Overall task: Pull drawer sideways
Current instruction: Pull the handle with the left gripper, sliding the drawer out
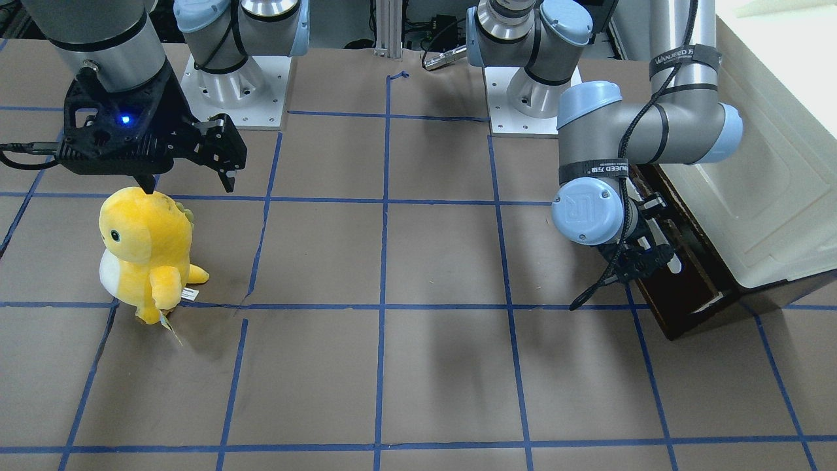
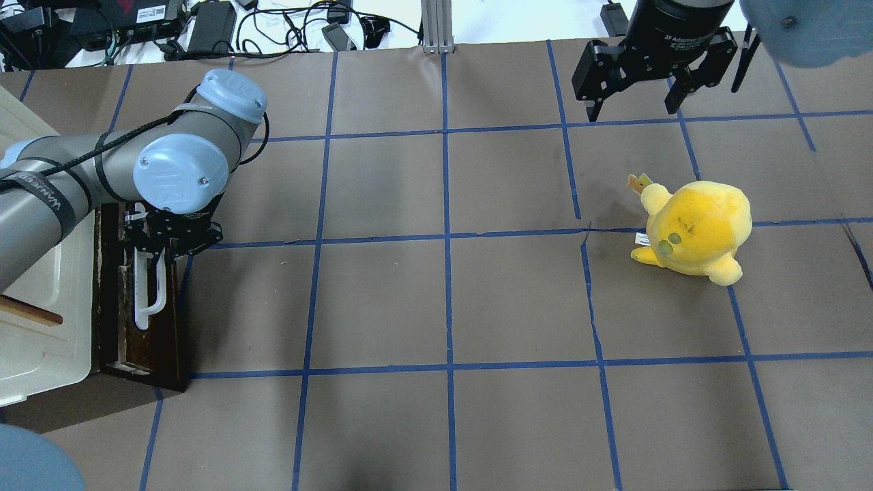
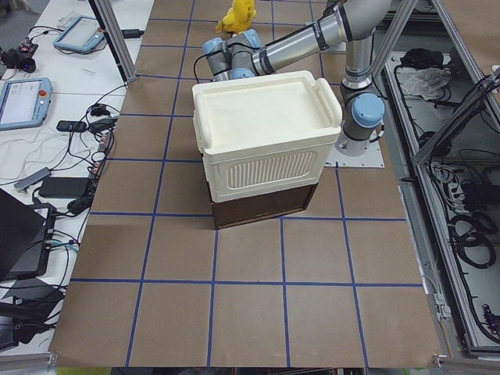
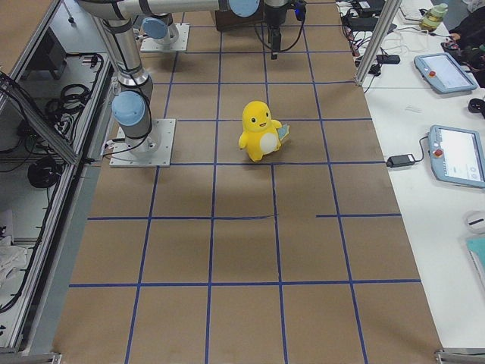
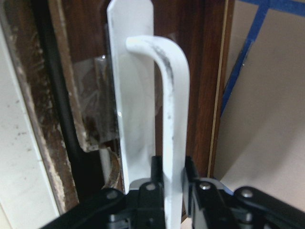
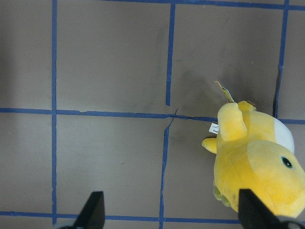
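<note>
At the left edge of the surface (image 2: pixel 382 300), a cream-white cabinet (image 2: pixel 41 341) stands with the drawer (image 2: pixel 112 320) at its foot, the dark brown front facing the middle of the surface. From these views I cannot tell how far the drawer stands out of the cabinet body. A long white bar handle (image 2: pixel 146 293) runs along that front. The left arm reaches down over the cabinet, and the left claw (image 5: pixel 171 177) is clamped on the handle near one end. The wrist view shows a black finger (image 5: pixel 156 174) pressed against each side of the white bar (image 5: pixel 174 119). Blue tape lines (image 2: pixel 447 239) divide the brown surface into squares, and the middle squares lie between the two arms. Further right, a yellow plush toy (image 2: pixel 696 228) with a white belly sits upright on the surface, well apart from the drawer, a small tag at its side. Above and beyond it hangs the right claw (image 2: pixel 632 109), its two fingers spread apart and holding nothing, clear of the toy and off the surface.
</note>
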`<move>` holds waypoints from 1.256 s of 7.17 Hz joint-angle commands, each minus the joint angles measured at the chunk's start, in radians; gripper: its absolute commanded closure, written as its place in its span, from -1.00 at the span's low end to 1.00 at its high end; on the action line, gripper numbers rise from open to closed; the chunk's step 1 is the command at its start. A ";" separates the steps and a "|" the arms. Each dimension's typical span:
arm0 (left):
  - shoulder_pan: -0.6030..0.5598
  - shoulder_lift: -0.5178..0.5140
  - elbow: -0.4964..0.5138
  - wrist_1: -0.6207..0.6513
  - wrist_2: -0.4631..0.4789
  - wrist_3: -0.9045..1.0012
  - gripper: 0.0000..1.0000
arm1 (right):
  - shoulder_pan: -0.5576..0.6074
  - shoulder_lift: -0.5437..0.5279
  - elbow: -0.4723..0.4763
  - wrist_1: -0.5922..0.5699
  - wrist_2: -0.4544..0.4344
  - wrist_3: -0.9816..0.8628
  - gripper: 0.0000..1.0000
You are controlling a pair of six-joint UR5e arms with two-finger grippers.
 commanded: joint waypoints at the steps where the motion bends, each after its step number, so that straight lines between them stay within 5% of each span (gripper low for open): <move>1: -0.001 0.007 0.001 -0.006 0.001 0.000 0.73 | 0.000 0.000 0.000 0.000 0.000 0.000 -1.00; 9: -0.038 -0.007 0.050 -0.055 -0.043 -0.031 0.69 | 0.000 0.000 0.000 0.000 0.000 0.000 -1.00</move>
